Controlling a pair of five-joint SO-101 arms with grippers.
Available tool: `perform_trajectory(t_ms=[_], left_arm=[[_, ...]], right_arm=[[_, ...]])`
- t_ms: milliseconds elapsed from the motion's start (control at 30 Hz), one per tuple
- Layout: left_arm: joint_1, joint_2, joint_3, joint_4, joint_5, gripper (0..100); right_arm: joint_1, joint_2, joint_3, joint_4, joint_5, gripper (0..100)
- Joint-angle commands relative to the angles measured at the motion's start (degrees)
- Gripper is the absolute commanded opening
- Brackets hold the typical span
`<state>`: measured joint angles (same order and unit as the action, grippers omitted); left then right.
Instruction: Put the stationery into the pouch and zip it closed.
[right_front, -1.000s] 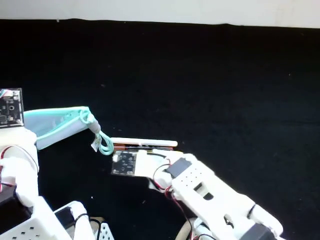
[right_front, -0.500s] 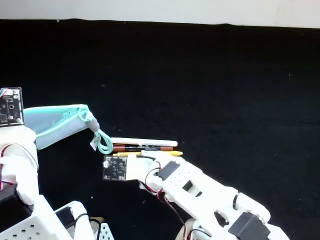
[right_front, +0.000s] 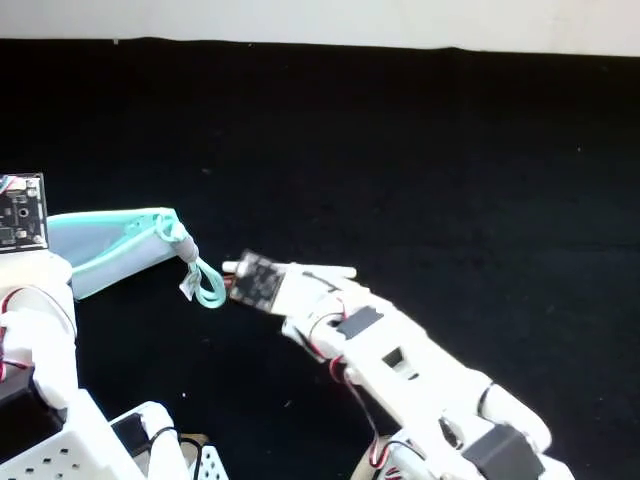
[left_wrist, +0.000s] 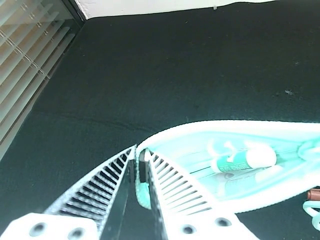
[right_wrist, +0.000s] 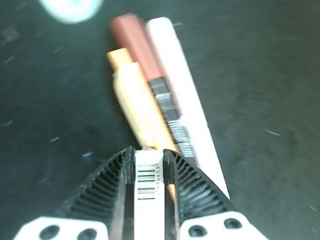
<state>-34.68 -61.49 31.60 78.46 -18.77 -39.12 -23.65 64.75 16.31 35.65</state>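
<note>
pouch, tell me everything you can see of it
The pouch is mint green, soft and fabric-looking, at the left of the black table with its mouth open. A looped cord hangs from its end. Inside lies a white-and-teal tube. The left gripper has its jaws shut on the rim at one end.

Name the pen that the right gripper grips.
The white pen with a barcode, which runs into the right gripper; the yellow pen, the brown pen and the other white pen lie beside it, outside the jaws.
</note>
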Motion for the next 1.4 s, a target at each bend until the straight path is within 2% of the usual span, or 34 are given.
perform_trajectory(t_ms=[0, 200, 433, 667, 833, 1067, 1367], left_arm=[[-0.31, 0.57, 1.45, -0.09, 0.0, 1], [-0.13, 0.57, 1.54, -0.09, 0.0, 1], [-0.13, 0.66, 1.63, -0.09, 0.0, 1], [-0.13, 0.92, 1.63, 0.18, 0.0, 1], [-0.13, 0.92, 1.63, 0.18, 0.0, 1], [-0.22, 1.01, 1.63, 0.0, 0.0, 1], [-0.31, 1.01, 1.63, -0.62, 0.0, 1]], right_arm=[[3.21, -5.23, -1.36, -1.19, -4.22, 0.8], [4.79, -9.01, -11.12, -0.92, -17.05, 0.8], [-0.48, -9.1, -27.21, -1.01, -30.42, 0.8], [-5.93, -6.64, -47.43, -1.27, -38.59, 0.8], [-13.23, 1.89, -59.47, -1.1, -40.7, 0.8], [-20.62, 10.68, -69.23, -1.01, -40.79, 0.8], [-22.73, 11.21, -69.05, 3.56, -40.79, 0.8]])
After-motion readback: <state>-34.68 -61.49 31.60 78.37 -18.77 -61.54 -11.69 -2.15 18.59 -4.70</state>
